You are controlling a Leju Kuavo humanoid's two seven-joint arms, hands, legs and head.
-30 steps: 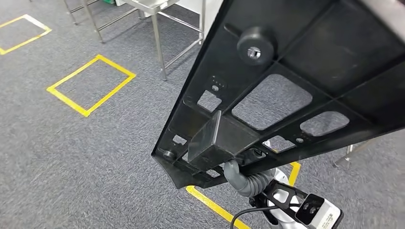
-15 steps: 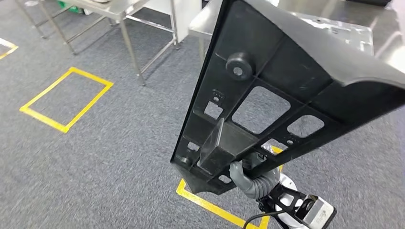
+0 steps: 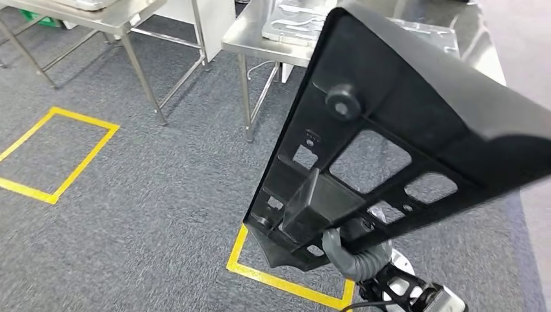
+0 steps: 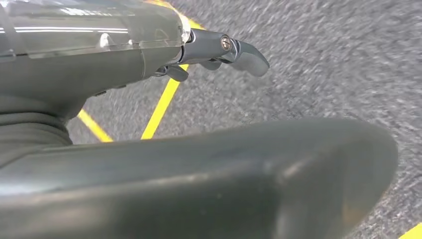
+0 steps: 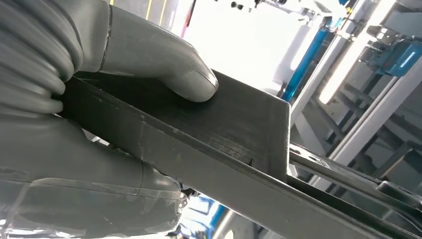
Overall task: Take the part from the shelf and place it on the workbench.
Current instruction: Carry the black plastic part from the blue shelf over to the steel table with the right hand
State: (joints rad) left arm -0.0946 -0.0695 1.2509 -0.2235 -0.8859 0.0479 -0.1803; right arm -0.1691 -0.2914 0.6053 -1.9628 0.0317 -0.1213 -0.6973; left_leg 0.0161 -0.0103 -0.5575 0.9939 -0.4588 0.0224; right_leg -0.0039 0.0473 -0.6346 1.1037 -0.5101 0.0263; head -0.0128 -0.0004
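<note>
The part (image 3: 416, 110) is a large black plastic panel with cut-outs, ribs and a round knob, held tilted up in front of me in the head view. My right hand (image 3: 354, 257) grips it from below at its lower end. In the right wrist view that hand (image 5: 124, 55) presses its thumb on a flat black rib of the part (image 5: 234, 129). A steel workbench (image 3: 243, 36) stands ahead, partly hidden behind the part. My left hand (image 4: 149, 50) hangs over grey carpet with nothing in it, fingers apart.
Pale moulded trays (image 3: 292, 19) lie on the workbench. A second steel table (image 3: 97, 13) stands at the far left. Yellow tape squares (image 3: 58, 153) mark the grey carpet, one (image 3: 286, 283) just under the part.
The whole view has shifted as I turn and walk: the steel tables have come nearer and toward the left. The part stays in my right hand's grip.
</note>
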